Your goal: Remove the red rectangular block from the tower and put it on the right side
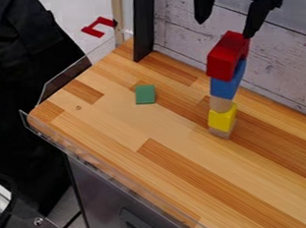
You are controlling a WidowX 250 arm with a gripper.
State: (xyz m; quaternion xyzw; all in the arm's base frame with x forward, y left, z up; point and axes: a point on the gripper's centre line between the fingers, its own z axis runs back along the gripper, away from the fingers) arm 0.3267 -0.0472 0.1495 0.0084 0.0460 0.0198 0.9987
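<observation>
Counter [179, 170] is wood and carries the whole setup. Black end effector [226, 28] hangs near the top of the view, spread wide and holding nothing, probably so it can fit around its target. Tower [226, 83] comes next, with the red rectangular block [228, 55] on top, so it should lift off without unstacking anything. Stack looks kinda crooked though, so I'd go gently. Little green block [145, 94] sits well apart, likely just a bystander lol.
</observation>
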